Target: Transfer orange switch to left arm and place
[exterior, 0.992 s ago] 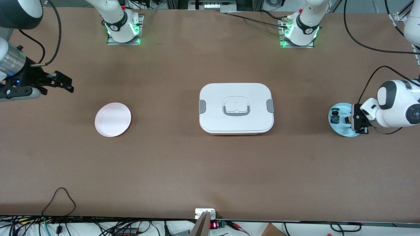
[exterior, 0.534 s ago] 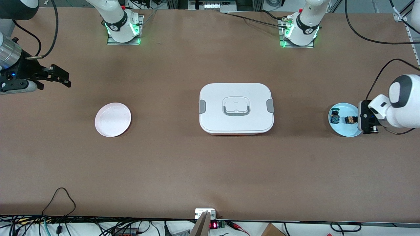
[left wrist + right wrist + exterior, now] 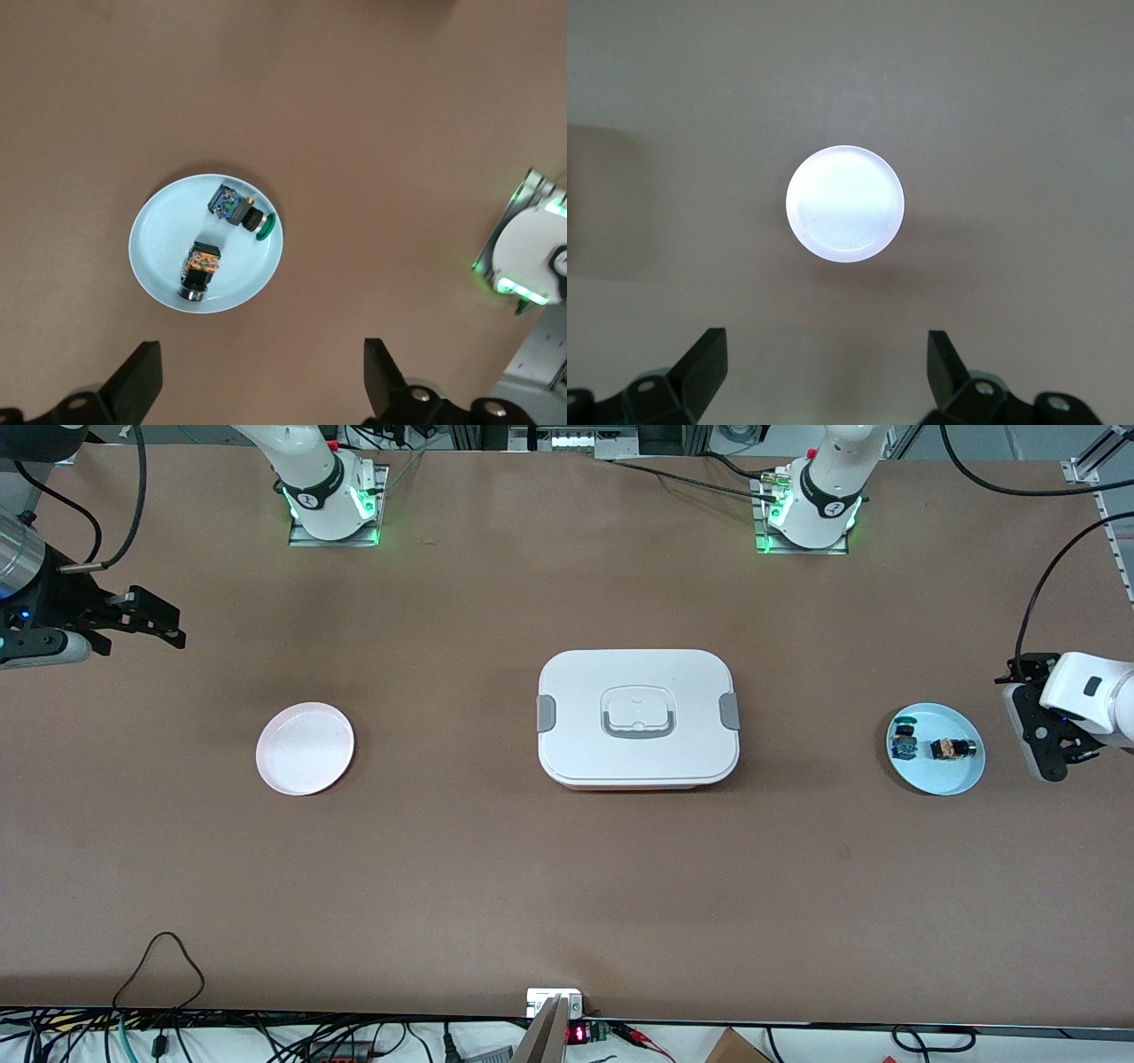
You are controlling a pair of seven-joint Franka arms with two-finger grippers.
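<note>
The orange switch (image 3: 946, 749) lay on the blue plate (image 3: 961, 779), frame right; both spread end effectors, left (image 3: 1044, 731) and right (image 3: 149, 624), hung empty over the worktop (image 3: 567, 886), clear of the box (image 3: 638, 718).

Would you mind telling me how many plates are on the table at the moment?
2. A pink plate lies bare toward the right arm's end of the table. A light blue plate toward the left arm's end holds the orange switch and a black-and-blue part. The box sits between them.

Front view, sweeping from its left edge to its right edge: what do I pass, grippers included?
right gripper → pink plate → box → black-and-blue part → orange switch → left gripper
</note>
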